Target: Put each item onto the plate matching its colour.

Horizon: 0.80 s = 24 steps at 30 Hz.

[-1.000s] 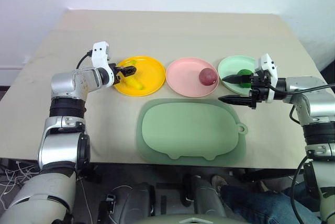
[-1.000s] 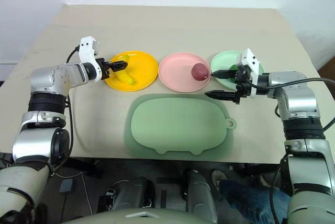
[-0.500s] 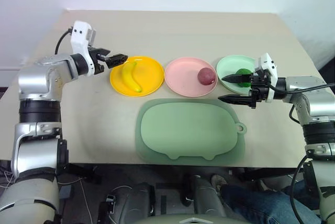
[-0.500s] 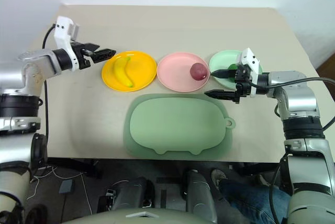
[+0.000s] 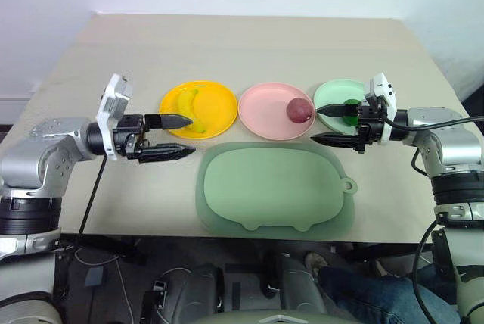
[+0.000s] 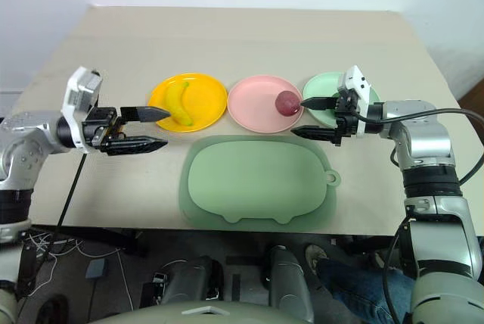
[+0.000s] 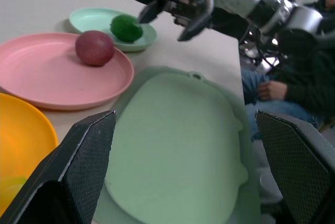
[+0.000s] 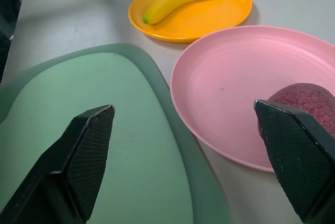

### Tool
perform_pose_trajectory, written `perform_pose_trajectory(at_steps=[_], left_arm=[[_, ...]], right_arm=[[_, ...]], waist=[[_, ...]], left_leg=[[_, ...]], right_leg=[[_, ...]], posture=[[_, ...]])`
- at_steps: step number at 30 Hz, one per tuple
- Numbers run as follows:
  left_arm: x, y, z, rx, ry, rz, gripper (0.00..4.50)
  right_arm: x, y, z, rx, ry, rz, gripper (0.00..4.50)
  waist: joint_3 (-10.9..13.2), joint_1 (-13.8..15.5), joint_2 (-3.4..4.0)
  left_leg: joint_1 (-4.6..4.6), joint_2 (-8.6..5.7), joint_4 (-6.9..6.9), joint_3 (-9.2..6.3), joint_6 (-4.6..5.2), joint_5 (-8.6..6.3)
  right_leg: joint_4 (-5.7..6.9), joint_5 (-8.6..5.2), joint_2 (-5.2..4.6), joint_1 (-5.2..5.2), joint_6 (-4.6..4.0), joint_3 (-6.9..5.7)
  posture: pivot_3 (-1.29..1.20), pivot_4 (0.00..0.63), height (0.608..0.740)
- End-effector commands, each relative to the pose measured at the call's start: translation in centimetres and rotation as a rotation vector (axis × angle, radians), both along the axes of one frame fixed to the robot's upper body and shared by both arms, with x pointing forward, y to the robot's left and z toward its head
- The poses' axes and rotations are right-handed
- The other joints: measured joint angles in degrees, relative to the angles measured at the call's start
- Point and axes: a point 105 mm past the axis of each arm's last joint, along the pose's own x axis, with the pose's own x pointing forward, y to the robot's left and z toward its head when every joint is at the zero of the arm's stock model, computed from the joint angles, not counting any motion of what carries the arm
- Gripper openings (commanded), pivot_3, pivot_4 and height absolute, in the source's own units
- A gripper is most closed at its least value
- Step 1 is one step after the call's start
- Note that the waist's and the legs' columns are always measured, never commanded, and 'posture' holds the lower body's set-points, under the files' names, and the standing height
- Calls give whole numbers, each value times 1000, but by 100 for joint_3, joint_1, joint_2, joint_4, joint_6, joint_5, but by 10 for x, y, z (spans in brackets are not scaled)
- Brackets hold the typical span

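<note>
The banana lies on the yellow-orange plate. On the pink plate rests the reddish-purple fruit, and the dark green fruit sits on the mint green plate. My left gripper hovers open and empty by the yellow plate's near-left rim, pointing right. My right gripper is open and empty too, pointing left between the pink and green plates, its upper finger over the green plate's rim.
A large pale green pig-shaped mat lies bare in front of the three plates. The beige table stretches behind them. A seated person in dark clothes is off the table's right side.
My left gripper has drawn back from over the banana on the yellow plate, swung out to the left and risen near the front, now pointing right. The right arm has stayed put.
</note>
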Motion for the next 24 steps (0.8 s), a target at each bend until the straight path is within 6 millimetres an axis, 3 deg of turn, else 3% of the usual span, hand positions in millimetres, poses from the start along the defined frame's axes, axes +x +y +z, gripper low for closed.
perform_pose_trajectory(at_steps=[1, 12, 17, 24], left_arm=[[-17, 8, 1, 45, -84, -83, 4456], [12, 26, 12, 67, -190, -2, 4456], [13, 23, 17, 72, -191, -9, 4456], [20, 17, 20, 52, -227, 30, 4456]], right_arm=[[-7, -4, 23, 42, -52, 35, 4500], [-27, 3, 37, 106, -23, 160, 4500], [-41, 5, 25, 49, 91, 231, 4500], [-30, 6, 26, 60, 79, 187, 4500]], waist=[[0, -3, 1], [0, 9, 2], [0, 16, 2], [0, 18, 1]], left_leg=[[-4, 0, 0, 1, 0, 0], [-27, -1, 7, -3, 7, -3], [-32, 1, 7, -3, 7, -3], [-32, 1, 9, -3, 8, -3]], right_leg=[[0, 0, 0, -4, 0, 0], [3, 1, 2, -21, -1, -8], [5, 2, 4, -24, -1, -9], [4, 2, 3, -24, -1, -8]], posture=[[0, 150, 740], [0, 150, 740], [0, 150, 740], [0, 150, 740]])
